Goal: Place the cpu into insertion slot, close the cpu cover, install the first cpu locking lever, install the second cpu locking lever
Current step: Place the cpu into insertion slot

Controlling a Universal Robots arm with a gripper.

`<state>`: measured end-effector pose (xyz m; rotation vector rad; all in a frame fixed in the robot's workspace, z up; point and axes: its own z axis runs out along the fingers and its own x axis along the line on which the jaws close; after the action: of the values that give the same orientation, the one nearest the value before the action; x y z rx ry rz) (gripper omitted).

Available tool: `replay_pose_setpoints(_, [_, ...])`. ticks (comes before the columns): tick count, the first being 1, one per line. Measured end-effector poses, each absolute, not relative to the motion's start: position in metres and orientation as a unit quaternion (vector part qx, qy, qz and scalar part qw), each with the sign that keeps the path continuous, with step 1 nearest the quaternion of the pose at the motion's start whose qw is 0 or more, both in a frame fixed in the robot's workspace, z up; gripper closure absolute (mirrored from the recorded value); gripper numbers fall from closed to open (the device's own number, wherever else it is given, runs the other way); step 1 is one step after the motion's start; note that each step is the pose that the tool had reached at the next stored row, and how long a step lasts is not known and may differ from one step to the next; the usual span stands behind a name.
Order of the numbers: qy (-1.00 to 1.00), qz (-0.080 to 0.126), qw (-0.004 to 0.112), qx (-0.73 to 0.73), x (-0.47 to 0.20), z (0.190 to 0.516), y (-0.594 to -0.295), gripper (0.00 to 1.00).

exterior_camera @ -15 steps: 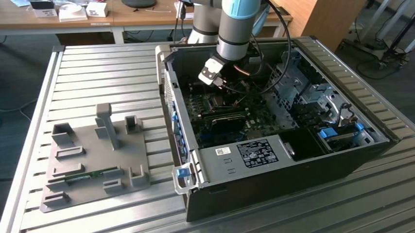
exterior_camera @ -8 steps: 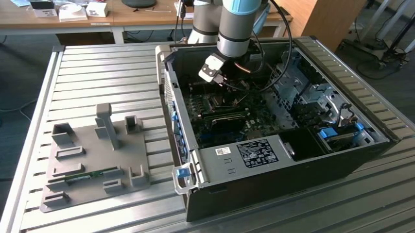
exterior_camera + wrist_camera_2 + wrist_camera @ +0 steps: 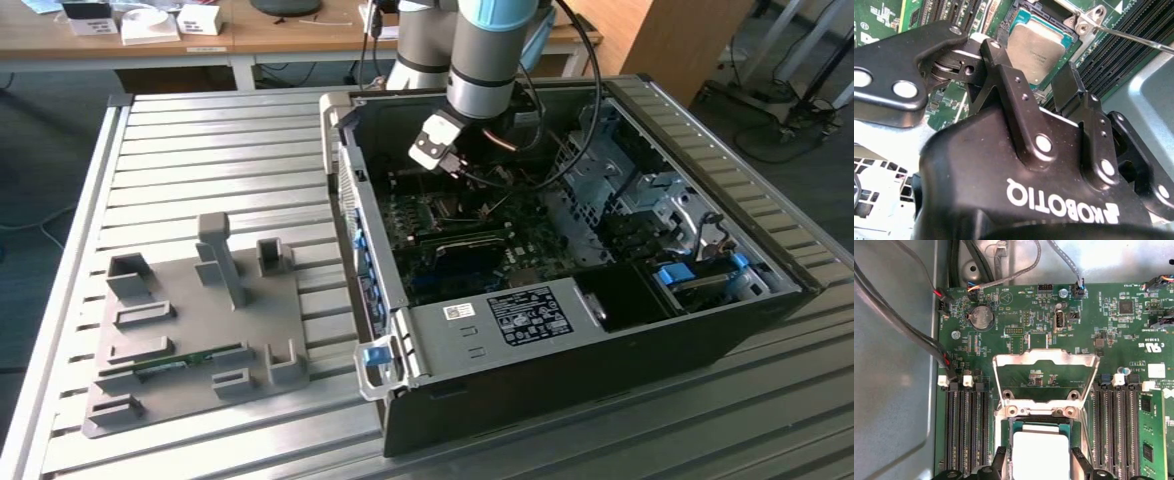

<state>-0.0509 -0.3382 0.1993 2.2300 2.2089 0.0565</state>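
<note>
Evidently the placing step: the cpu lies in its socket, the gripper with jaws apart astride it (contact unclear); the cpu cover stands open, so closing needs its free edge pushed down

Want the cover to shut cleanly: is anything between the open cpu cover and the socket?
Yes. The open gripper hangs just over the seated cpu, one finger at each side of the chip, likely in the swing path of the raised cpu cover.
</note>
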Motion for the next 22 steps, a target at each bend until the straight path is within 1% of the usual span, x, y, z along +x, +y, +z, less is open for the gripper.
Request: replay_pose_setpoints(22, [0.704, 0.017, 0.003, 0.710, -0.0509, 0.2034, -0.3366, 0.40])
